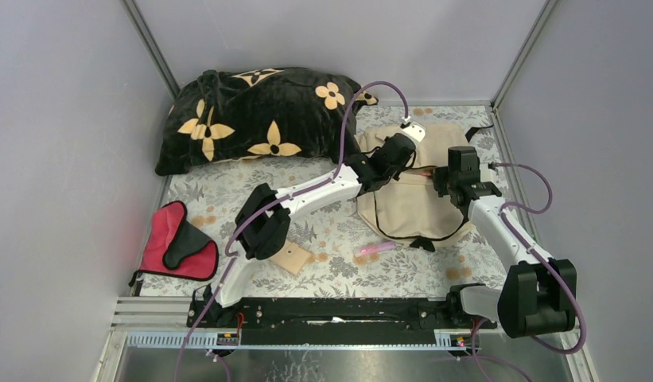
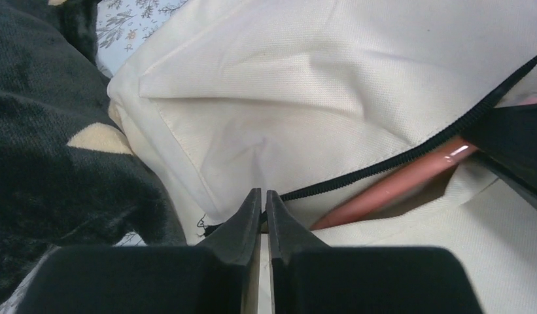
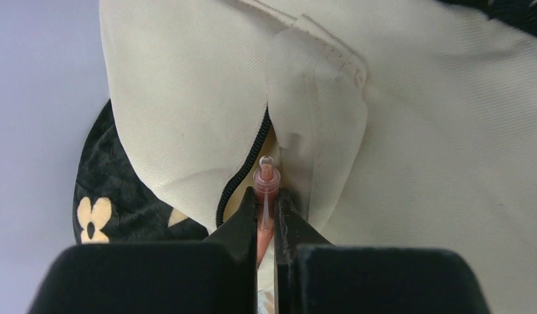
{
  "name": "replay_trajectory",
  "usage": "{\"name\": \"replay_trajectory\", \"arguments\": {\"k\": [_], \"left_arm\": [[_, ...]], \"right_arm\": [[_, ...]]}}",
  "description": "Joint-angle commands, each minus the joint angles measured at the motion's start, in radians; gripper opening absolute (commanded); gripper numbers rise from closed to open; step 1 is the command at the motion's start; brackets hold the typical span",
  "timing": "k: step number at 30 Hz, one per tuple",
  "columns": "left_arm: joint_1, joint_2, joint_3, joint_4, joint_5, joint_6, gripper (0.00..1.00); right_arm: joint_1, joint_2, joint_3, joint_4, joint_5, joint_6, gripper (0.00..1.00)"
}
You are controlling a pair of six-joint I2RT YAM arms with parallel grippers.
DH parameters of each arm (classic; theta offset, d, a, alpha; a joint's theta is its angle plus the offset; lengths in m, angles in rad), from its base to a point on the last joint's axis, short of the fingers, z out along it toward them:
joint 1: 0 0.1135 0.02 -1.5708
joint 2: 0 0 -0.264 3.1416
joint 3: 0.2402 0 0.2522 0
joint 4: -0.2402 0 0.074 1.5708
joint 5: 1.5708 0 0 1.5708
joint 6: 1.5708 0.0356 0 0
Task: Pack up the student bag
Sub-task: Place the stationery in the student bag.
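The student bag (image 1: pixel 402 211), cream fabric with a black zipper, lies at the back right of the table. My left gripper (image 1: pixel 404 156) is at its upper left part. In the left wrist view the left gripper (image 2: pixel 264 195) is shut on the bag's (image 2: pixel 305 85) edge, right at the zipper line (image 2: pixel 396 157). A pink pen (image 2: pixel 396 182) pokes through the zipper gap. My right gripper (image 1: pixel 442 177) reaches in from the right. In the right wrist view the right gripper (image 3: pixel 266 196) is shut on that pen (image 3: pixel 266 178), whose tip sits at the bag's (image 3: pixel 449 131) zipper opening.
A large black flower-patterned pillow (image 1: pixel 259 119) lies at the back left, touching the bag. A red-and-black pouch (image 1: pixel 176 243) sits front left. A small tan block (image 1: pixel 291 257) and another pink pen (image 1: pixel 376 248) lie on the floral cloth in front of the bag.
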Motion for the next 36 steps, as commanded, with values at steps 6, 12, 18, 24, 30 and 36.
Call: {"name": "replay_trajectory", "arguments": {"k": [6,12,18,24,30,36], "left_arm": [[0.009,-0.064,-0.019,0.023,0.037,-0.031,0.14],[0.012,-0.098,-0.050,0.024,0.033,-0.031,0.14],[0.015,-0.120,-0.078,0.033,0.040,-0.037,0.14],[0.015,-0.141,-0.115,0.035,0.052,-0.052,0.13],[0.014,-0.186,-0.175,0.041,0.031,-0.060,0.12],[0.016,-0.257,-0.212,-0.037,-0.006,-0.093,0.11]], "right_arm": [[0.016,0.112,0.128,0.086,-0.142,-0.108,0.38],[0.017,0.059,0.119,0.112,-0.150,-0.181,0.71],[0.016,0.000,0.066,0.230,-0.212,-0.321,0.80],[0.014,0.047,0.072,0.311,-0.273,-0.387,0.84],[0.011,0.107,0.097,0.326,-0.341,-0.400,0.85],[0.010,0.036,0.142,0.311,-0.384,-0.503,0.86]]}}
